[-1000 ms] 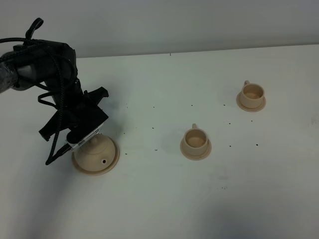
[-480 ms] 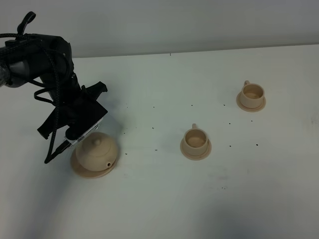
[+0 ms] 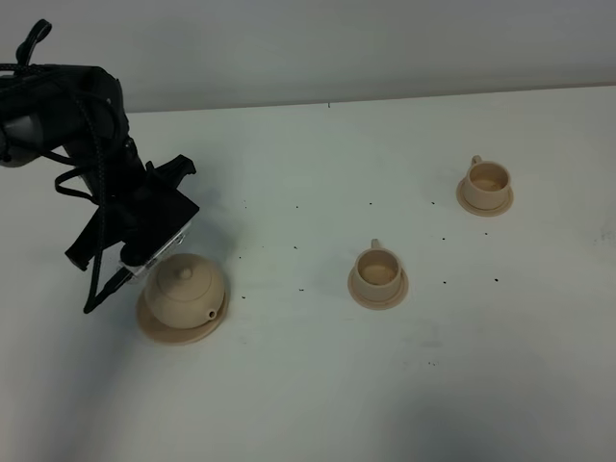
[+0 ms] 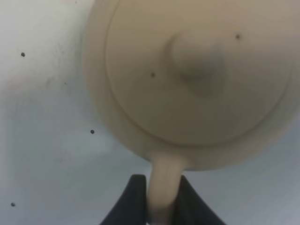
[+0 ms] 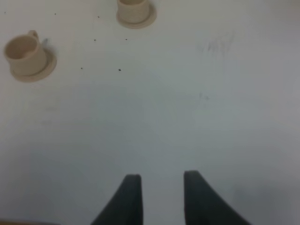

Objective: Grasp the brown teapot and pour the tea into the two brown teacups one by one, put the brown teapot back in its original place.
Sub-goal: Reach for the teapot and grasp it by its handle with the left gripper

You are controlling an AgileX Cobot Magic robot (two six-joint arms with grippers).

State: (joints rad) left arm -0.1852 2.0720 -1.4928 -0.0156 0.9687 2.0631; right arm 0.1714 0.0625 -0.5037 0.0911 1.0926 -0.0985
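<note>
High view: drawn back and up with left gripper, baring teapot over saucer; likely start of carry toward cups. Left wrist: clamped narrow on handle. Right wrist: nothing held in wide-spread right gripper.

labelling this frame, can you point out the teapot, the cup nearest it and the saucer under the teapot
teapot [image 3: 188, 290], high outside view, on its round body
cup nearest the teapot [image 3: 378, 269], high outside view, on its inside
saucer under the teapot [image 3: 173, 336], high outside view, on its front rim
</note>
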